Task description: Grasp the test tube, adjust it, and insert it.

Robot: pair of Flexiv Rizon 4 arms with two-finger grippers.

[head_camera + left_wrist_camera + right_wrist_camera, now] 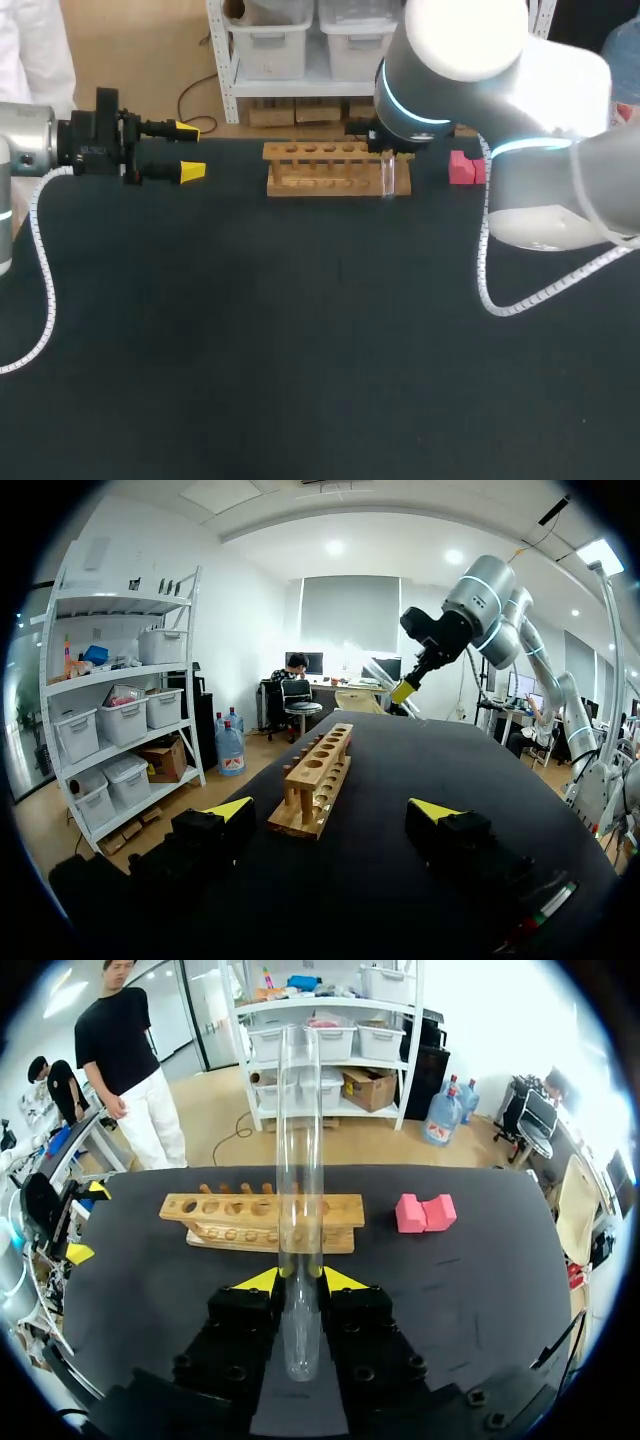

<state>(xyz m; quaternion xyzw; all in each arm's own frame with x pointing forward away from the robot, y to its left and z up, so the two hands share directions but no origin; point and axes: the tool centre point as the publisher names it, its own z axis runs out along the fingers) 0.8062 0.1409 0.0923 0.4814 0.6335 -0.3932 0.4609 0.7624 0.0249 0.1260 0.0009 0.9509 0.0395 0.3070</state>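
Two arms over a dark worktop. The right end effector is clenched on the clear test tube, with a yellow-tipped finger pressing on each side. A rounded end of the tube sticks out on one side of the fingertips, and the rest runs out on the other, crosswise to the fingers. In the right wrist view the tube's length crosses the right part of the wooden rack. In the head view the tube is held at a clear slant at the rack's right end, just in front of it. Cannot tell if it touches the rack or sits in a hole, and the right arm's big joint hides the fingers there. The rack lies near the worktop's far edge with its row of holes facing up. A pink block rests on the worktop to the right of the rack, apart from it. The left end effector is released, fingers wide apart with nothing between them. It is held level above the worktop's far left, tips pointing toward the rack, well apart from it. In the left wrist view the rack lies ahead of the spread fingers, running lengthwise away.
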